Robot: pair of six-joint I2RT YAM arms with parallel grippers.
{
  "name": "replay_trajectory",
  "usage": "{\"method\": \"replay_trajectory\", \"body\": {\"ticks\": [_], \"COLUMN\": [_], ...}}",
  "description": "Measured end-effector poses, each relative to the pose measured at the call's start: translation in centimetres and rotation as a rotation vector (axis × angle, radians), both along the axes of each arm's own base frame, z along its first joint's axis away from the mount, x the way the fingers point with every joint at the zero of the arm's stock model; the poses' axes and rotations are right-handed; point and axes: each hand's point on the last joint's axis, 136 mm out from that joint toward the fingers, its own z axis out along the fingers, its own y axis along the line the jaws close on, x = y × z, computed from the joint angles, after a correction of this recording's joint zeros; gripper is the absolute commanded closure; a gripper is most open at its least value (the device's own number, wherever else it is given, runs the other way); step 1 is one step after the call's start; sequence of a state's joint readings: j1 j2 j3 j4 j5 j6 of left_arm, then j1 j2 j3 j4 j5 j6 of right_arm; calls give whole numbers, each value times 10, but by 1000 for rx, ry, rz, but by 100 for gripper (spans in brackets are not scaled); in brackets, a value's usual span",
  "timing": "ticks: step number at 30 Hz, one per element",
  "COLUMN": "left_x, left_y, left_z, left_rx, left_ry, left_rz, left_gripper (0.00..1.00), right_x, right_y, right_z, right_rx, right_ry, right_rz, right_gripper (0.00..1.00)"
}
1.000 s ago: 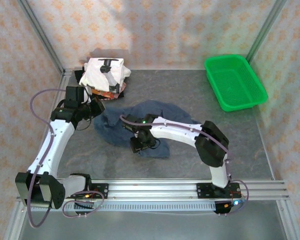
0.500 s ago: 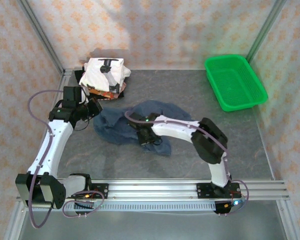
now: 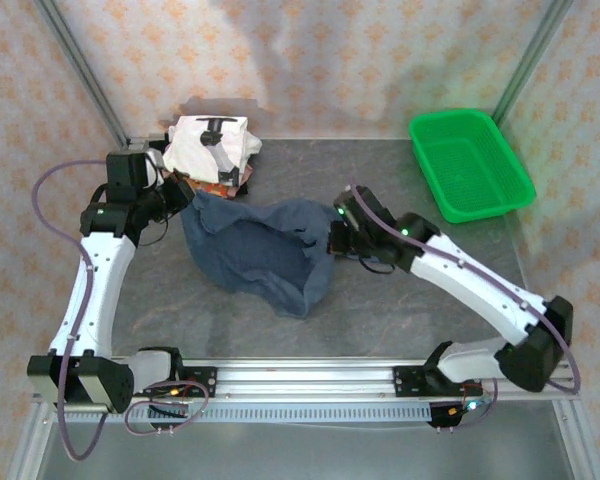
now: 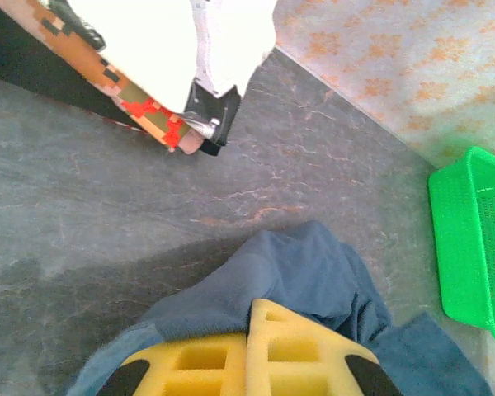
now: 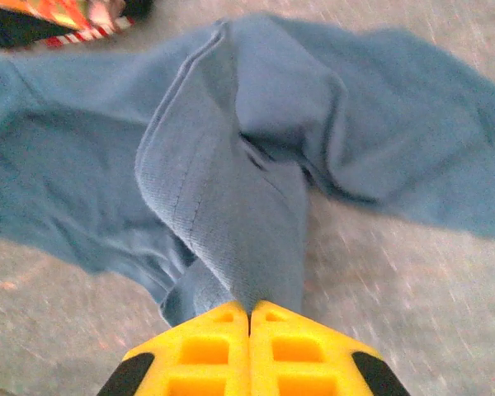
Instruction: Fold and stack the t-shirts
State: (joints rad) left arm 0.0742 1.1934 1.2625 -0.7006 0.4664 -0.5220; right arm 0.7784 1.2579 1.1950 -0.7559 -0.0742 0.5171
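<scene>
The navy-blue t-shirt (image 3: pixel 260 250) hangs stretched between my two grippers over the middle of the table, its lower part sagging to a point near the front. My left gripper (image 3: pixel 183 200) is shut on its left edge; in the left wrist view the yellow fingers (image 4: pixel 254 307) pinch the blue cloth (image 4: pixel 313 272). On the right side my right gripper (image 3: pixel 333 236) is shut on another fold, seen up close between the closed fingertips (image 5: pixel 249 309) with the shirt (image 5: pixel 231 165) spreading away. The stack of folded t-shirts (image 3: pixel 212 148), white with black print on top, lies at the back left corner.
A green mesh basket (image 3: pixel 470 165) stands at the back right by the wall, also seen as the basket (image 4: pixel 474 239) at the right edge of the left wrist view. The folded stack (image 4: pixel 148 49) lies just beyond the left gripper. Patterned walls close off three sides.
The right gripper closed on the shirt and pulled it right and toward the back. The left gripper drew its edge back-left toward the stack. The crumpled shirt is now spread between them.
</scene>
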Motion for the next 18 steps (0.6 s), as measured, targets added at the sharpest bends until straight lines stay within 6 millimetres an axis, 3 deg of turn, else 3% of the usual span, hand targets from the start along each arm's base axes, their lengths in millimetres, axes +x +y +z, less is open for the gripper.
{"method": "replay_trajectory", "body": {"ticks": [3, 7, 11, 13, 18], "left_x": [2, 14, 34, 44, 54], "left_y": [6, 11, 10, 10, 8], "left_z": [-2, 10, 35, 49, 59], "left_rx": [-2, -8, -34, -45, -65], "left_ry": [9, -7, -56, -90, -114], "left_rz": [15, 28, 28, 25, 18], "left_gripper": [100, 100, 100, 100, 100], "right_x": [-19, -32, -44, -49, -78], "right_y": [-39, -91, -115, -113, -108], "right_z": [-14, 3, 11, -11, -103], "right_rx": [40, 176, 291, 303, 192], "right_ry": [31, -36, -66, 5, 310], "right_rz": [-118, -318, -441, -468, -510], "right_gripper": [100, 100, 100, 100, 100]}}
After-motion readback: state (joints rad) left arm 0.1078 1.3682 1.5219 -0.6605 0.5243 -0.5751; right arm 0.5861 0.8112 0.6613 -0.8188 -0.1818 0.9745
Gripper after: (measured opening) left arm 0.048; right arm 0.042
